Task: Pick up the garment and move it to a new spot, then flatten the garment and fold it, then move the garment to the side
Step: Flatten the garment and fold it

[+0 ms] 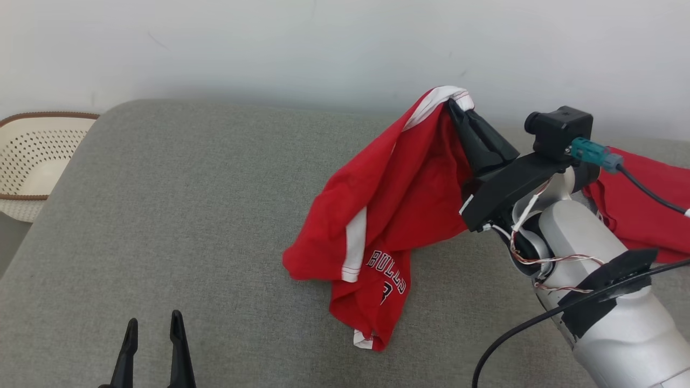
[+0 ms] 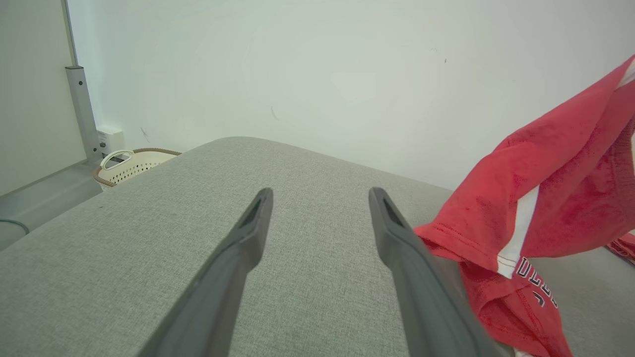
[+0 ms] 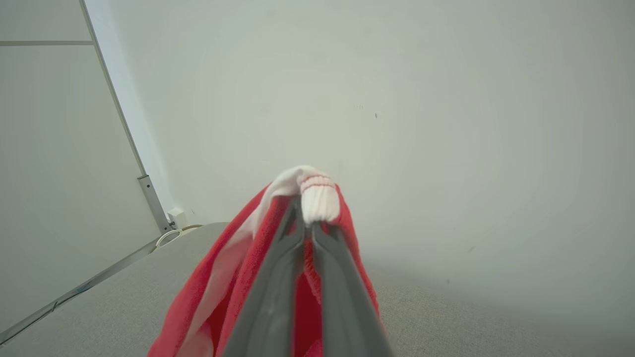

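Note:
The garment (image 1: 388,215) is a red jersey with white trim and dark lettering. My right gripper (image 1: 458,110) is shut on its white-ribbed edge and holds that end up above the grey cushion, while the lower part drapes down onto the surface. In the right wrist view the two fingers (image 3: 278,277) pinch the red cloth (image 3: 238,267) with the white rib just past the tips. My left gripper (image 1: 153,323) stands open at the lower left, well clear of the jersey. In the left wrist view the garment (image 2: 545,198) hangs to the right of the spread fingers (image 2: 397,238).
The grey cushioned surface (image 1: 188,215) stretches left of the jersey. A cream perforated basket (image 1: 32,156) sits off its far left edge. More red cloth (image 1: 647,199) lies behind my right arm. A pale wall runs along the back.

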### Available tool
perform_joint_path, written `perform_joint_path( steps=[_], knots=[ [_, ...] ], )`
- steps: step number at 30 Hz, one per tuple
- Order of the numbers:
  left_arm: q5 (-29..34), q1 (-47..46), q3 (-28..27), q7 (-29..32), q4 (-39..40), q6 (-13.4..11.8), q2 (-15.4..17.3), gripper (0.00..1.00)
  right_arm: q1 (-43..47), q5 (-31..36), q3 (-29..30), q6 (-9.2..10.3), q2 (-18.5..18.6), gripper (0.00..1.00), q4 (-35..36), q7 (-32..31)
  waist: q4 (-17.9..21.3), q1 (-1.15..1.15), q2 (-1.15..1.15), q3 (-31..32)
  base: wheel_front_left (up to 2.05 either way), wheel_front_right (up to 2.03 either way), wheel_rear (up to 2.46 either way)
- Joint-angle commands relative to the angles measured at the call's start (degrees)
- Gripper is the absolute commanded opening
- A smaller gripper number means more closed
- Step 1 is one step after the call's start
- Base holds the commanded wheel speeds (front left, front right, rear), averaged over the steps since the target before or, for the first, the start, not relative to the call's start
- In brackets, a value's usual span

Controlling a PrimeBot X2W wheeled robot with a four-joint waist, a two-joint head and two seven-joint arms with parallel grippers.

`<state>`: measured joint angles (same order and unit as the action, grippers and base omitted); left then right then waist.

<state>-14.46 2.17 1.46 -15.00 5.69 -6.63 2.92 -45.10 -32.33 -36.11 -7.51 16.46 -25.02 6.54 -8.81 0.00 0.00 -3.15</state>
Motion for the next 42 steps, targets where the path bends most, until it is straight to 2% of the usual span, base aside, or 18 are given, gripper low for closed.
perform_joint_path(
  steps=[1, 6, 12, 18, 28, 30, 31, 37, 42],
  knots=[
    [-0.05, 0.62, 0.00, -0.21, 0.09, -0.03, 0.01, 1.00, 0.41, -0.12, 0.14, 0.05, 0.41, 0.00, 0.54, -0.35, 0.18, 0.00, 0.00, 0.19, 0.00, 0.00, 0.00],
    [-0.46, 0.97, 0.47, -0.21, 0.04, -0.34, 0.00, 1.00, 3.32, 0.41, 1.96, 0.05, 1.09, 0.00, 3.98, -4.17, 0.24, 0.00, 0.00, 0.72, 0.00, 0.00, 0.00],
    [-0.56, 0.56, 0.97, -0.21, -0.42, 0.15, 0.01, 1.00, 4.39, -0.75, 3.00, 0.05, 1.02, 0.00, 1.80, -7.08, -0.62, 0.00, 0.00, 0.72, 0.00, 0.00, 0.00],
    [-0.51, -0.85, 2.24, -0.21, -0.59, 0.58, 0.00, 1.00, -0.38, -1.99, 2.54, 0.05, 0.34, 0.00, -6.53, -8.97, -2.36, 0.00, 0.00, -0.74, 0.00, 0.00, 0.00],
    [-1.90, -4.77, 7.05, -0.21, -2.08, 0.85, 0.01, 1.00, -12.39, -1.84, -1.13, 0.05, 0.73, 0.00, -25.00, -9.54, -8.28, 0.00, 0.00, -6.19, 0.00, 0.00, 0.00],
    [-2.21, -5.33, 7.66, -0.21, -2.34, 0.74, 0.00, 1.00, -13.82, -1.31, -2.41, 0.05, 0.67, 0.49, -28.23, -10.05, -8.87, 0.00, 0.00, -6.86, 0.00, 0.00, 0.00],
    [-2.38, -5.55, 7.82, -0.21, -2.49, 0.64, 0.00, 1.00, -14.27, -1.22, -3.12, 0.05, 0.55, 1.00, -29.95, -10.71, -9.07, 0.00, 0.00, -7.00, 0.00, 0.00, 0.00],
    [-2.43, -5.65, 7.40, -0.21, -2.94, 0.45, 0.01, 1.00, -15.11, -1.84, -5.80, 0.05, -0.73, 1.00, -33.68, -8.90, -8.40, 0.00, 0.00, -6.88, 0.00, 0.00, 0.00],
    [-1.73, -5.00, 6.59, -0.21, -2.73, 0.47, 0.02, 1.00, -14.15, -4.13, -8.94, 0.05, -1.27, 1.00, -33.20, -5.40, -5.57, 0.00, 0.00, -5.45, 0.00, 0.00, 0.00]
  ],
)
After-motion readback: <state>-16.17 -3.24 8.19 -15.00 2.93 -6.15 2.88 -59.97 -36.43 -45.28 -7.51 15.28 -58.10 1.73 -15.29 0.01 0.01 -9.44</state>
